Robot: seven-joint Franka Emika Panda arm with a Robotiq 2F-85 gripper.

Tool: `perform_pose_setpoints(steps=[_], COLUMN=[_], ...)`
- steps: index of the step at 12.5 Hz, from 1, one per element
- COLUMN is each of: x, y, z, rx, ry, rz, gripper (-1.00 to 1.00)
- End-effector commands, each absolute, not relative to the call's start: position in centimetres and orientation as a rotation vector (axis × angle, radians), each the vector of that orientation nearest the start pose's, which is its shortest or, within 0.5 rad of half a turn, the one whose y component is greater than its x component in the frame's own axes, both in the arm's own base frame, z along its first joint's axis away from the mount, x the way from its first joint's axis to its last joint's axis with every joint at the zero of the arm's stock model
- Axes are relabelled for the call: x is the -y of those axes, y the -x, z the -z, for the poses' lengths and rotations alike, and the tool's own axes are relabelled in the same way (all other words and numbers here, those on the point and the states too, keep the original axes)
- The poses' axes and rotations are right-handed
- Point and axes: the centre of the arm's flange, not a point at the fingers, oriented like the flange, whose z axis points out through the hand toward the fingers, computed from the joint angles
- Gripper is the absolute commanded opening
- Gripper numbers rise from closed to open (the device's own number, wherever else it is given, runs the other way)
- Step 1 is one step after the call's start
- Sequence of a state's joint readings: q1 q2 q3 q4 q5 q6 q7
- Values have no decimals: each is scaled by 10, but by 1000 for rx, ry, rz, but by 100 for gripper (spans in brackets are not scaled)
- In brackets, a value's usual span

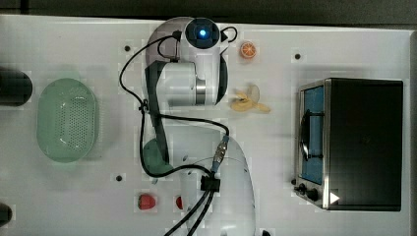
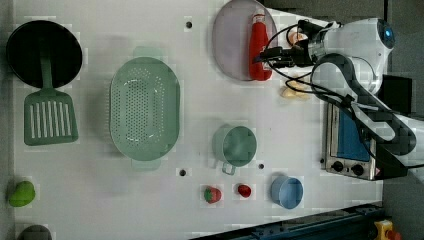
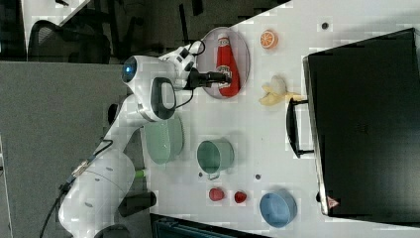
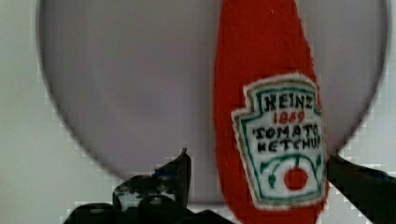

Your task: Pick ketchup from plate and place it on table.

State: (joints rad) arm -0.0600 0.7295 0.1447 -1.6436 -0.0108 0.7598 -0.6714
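So the ketchup (image 4: 268,116) is lying flat on the plate (image 4: 126,93), upper middle of the left view; the hand (image 4: 257,172) is spread wide, straddling its labelled body, probably lined up for gripping.

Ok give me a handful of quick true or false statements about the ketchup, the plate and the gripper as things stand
1. The ketchup lies on its side on the plate. True.
2. The gripper is shut on the bottle. False: its jaws stand open, one finger on each side of the ketchup's labelled end.
3. The ketchup has been set down on the table. False: it is on the plate.
4. In the left view, a green perforated basket sits to the left of the plate. True.
5. A strawberry rests on the plate. False: only the ketchup does.
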Motion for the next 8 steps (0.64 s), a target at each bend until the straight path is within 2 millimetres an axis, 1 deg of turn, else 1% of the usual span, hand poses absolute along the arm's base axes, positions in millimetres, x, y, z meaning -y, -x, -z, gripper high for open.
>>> perform_pose_setpoints(steps=[1, 2, 5, 7, 8], x=[-57, -59, -61, -62, -62], y=[-698, -702, -707, -708, -709], z=[-189, -183, -160, -152, -153], rx=[95, 110, 126, 125, 125], ry=[3076, 3081, 3082, 3077, 3077], rz=[20, 53, 97, 123, 126], gripper=[100, 100, 100, 100, 91])
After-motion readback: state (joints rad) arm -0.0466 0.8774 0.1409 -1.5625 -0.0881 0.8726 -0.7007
